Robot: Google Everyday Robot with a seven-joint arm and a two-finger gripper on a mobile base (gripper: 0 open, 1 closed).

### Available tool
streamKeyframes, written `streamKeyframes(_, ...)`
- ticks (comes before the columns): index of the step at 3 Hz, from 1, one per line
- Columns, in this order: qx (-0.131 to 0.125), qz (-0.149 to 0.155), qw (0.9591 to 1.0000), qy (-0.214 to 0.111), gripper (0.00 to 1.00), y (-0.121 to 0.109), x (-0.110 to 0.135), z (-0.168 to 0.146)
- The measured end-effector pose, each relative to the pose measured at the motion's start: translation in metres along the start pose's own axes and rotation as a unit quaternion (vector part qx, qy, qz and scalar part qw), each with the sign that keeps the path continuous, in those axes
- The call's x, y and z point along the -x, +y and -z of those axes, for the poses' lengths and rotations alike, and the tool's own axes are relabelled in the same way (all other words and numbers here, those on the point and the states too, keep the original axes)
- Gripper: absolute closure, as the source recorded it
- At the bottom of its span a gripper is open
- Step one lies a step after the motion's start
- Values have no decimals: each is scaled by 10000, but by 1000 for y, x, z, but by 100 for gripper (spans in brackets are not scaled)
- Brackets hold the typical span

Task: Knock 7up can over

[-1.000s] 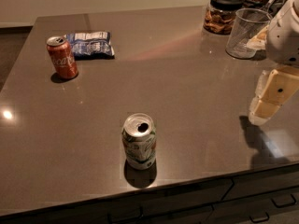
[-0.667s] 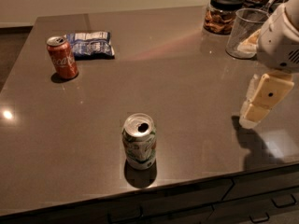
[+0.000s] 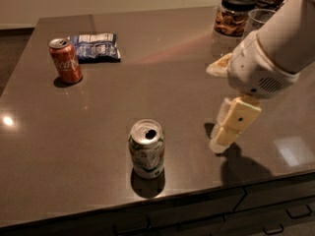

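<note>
Sweeping too low is the main risk. The fingers (image 3: 236, 119) are wide open, holding nothing, and point down-left with their tips well above the worktop (image 3: 162, 82). They are right of the can (image 3: 146, 149) and clear of it. A hit near its base may only slide it. The can stands upright near the front edge, so a push that way could roll it off. The arm (image 3: 275, 53) slopes up and right across the glass (image 3: 257, 19), which a wide swing could clip.
</note>
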State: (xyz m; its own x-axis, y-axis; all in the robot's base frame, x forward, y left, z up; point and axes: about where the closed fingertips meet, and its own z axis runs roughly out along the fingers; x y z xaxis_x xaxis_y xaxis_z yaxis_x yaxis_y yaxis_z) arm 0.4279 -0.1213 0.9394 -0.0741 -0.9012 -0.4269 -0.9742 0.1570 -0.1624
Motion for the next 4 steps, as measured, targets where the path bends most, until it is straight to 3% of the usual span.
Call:
streamKeyframes(1,440,102,9982,-388,0,17,23,-23)
streamKeyframes(2,821,267,9931,-790,0,35,48,-46)
streamKeyframes(4,1113,452,9803,-1566,0,54,90,-72)
